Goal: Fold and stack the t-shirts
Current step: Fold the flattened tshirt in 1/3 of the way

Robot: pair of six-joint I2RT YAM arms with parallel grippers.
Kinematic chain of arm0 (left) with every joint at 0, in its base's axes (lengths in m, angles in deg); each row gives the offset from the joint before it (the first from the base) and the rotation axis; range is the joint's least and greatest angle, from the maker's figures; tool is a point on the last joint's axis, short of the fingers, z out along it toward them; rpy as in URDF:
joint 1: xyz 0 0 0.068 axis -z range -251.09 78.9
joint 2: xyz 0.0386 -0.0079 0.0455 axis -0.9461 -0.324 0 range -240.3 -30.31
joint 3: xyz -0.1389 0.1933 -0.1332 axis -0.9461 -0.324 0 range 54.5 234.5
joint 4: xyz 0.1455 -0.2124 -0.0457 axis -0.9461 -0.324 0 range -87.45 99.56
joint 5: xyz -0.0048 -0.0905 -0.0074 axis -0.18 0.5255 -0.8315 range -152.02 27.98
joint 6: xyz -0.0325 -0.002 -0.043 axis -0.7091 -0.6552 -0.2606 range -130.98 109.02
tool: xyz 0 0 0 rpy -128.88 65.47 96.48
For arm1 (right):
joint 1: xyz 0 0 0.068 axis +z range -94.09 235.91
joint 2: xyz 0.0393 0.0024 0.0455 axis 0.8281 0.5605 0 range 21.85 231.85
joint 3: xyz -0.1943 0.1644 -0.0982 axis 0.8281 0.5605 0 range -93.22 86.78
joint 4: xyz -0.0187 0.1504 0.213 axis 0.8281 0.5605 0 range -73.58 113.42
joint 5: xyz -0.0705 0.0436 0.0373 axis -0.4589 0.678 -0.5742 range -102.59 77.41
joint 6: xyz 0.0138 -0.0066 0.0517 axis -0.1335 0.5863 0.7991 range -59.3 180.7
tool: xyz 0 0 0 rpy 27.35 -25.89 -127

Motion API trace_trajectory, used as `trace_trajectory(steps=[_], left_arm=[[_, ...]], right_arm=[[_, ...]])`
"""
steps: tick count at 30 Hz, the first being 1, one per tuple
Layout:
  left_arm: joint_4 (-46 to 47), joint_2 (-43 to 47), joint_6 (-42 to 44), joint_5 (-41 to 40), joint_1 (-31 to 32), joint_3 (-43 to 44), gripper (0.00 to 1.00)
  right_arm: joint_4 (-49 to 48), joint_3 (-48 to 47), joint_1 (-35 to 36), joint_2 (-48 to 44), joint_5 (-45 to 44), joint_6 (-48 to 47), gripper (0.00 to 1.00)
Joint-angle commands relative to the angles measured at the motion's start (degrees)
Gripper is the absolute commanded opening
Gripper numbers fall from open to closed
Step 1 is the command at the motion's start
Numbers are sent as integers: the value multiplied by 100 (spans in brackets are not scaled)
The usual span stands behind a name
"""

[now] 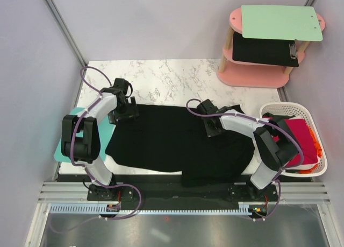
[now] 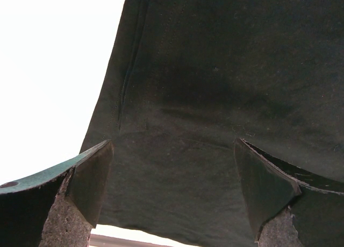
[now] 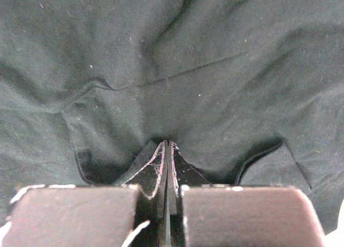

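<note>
The large black t-shirt (image 1: 177, 145) lies spread across the table's near half, rumpled at its right side. My left gripper (image 1: 124, 111) hangs open over the shirt's far left corner. In the left wrist view its fingers (image 2: 91, 177) stand wide apart above the black cloth (image 2: 215, 96), holding nothing. My right gripper (image 1: 210, 127) is down on the shirt's upper middle. In the right wrist view it (image 3: 166, 145) is shut, with folds of black cloth (image 3: 188, 58) gathering at its tips. The crimson-red shirt (image 1: 301, 136) and a bit of orange fabric (image 1: 318, 150) lie in the white basket (image 1: 293, 108).
A teal cutting board (image 1: 67, 150) lies under the left arm at the table's left edge. A pink two-tier stand (image 1: 252, 77) at the back right carries a pale green board (image 1: 279, 21) and a black clipboard (image 1: 263, 49). White marble table (image 1: 161, 80) shows behind the shirt.
</note>
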Motion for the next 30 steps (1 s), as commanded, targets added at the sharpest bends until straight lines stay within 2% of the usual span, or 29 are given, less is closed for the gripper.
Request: trace_trajectory(steps=[1, 8, 13, 14, 15, 16, 17, 25, 30], left_arm=[[140, 257, 31, 14, 30, -13, 100], [149, 160, 4, 67, 65, 14, 100], [324, 134, 48, 268, 118, 14, 100], [429, 142, 57, 391, 135, 14, 94], [474, 125, 92, 453, 153, -4, 85], [535, 125, 118, 523, 170, -4, 15], [553, 99, 127, 541, 196, 13, 2], [623, -489, 110, 410, 258, 189, 2], [641, -929, 101, 383, 285, 435, 2]], right_arm=[[-232, -75, -7, -136, 194, -39, 0], [348, 74, -7, -664, 494, -4, 0], [410, 84, -42, -989, -314, 145, 0], [383, 57, -95, -981, -498, 181, 0], [253, 5, -121, -972, -552, 181, 0], [190, -22, -200, -911, -605, 198, 0], [146, -48, -244, -867, -684, 225, 0], [-285, -549, -736, 328, -614, 146, 0], [-390, -795, -746, 890, -623, 163, 0]])
